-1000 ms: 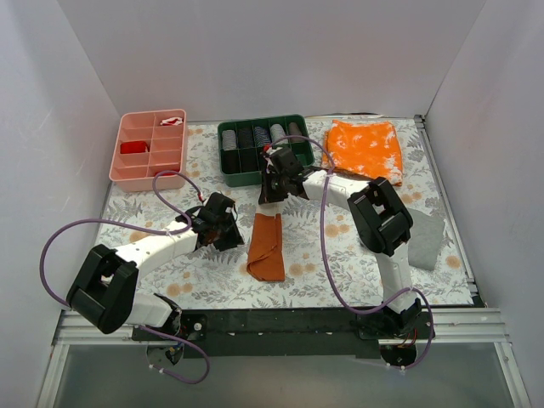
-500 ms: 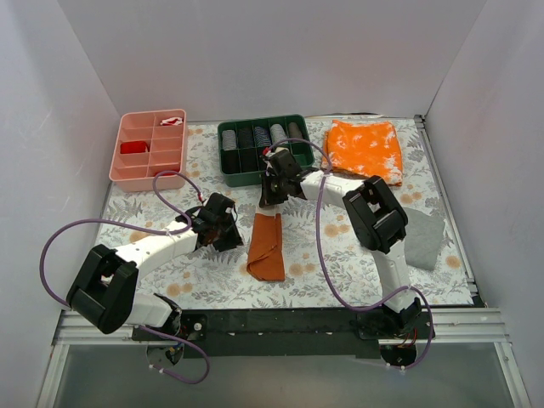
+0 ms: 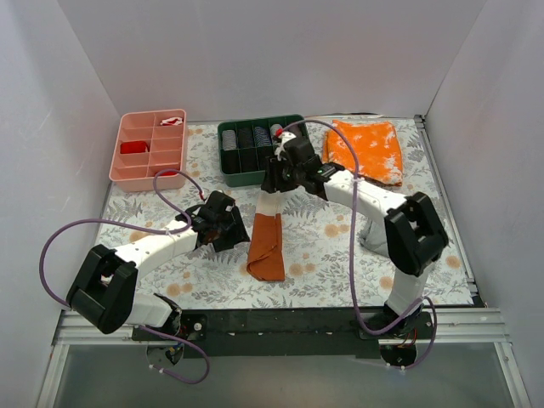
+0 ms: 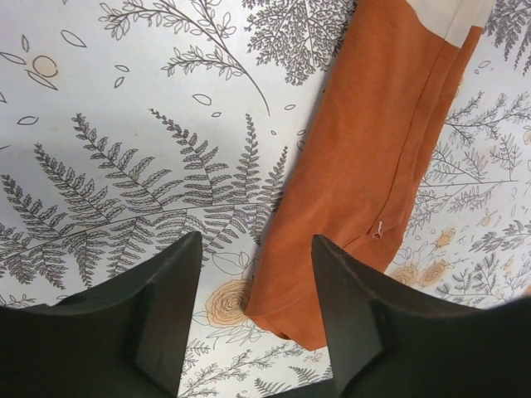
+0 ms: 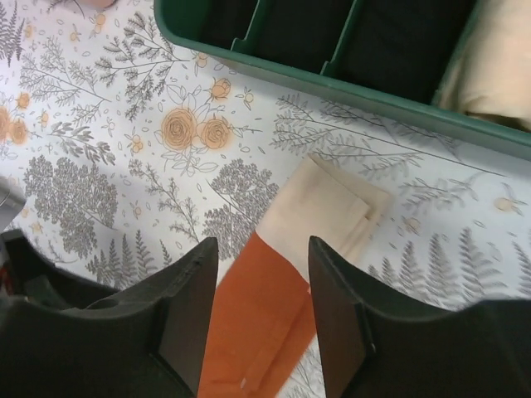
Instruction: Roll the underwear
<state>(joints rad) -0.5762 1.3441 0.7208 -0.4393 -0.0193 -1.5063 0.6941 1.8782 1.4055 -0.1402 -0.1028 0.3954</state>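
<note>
Floral table (image 3: pixel 212 280) — on it lie underwear (image 3: pixel 266 246), pink tray (image 3: pixel 140 180), green tray (image 3: pixel 236 178), orange cloth (image 3: pixel 365 149).

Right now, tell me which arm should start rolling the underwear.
Left, probably: the right fingers, open, hang over the cream far end of the underwear; the left fingers sit low, at its near corner.

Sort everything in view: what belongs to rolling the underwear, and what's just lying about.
For the job: underwear; left gripper and right gripper, both open.
Lying about: green tray; pink tray; orange speckled cloth.
</note>
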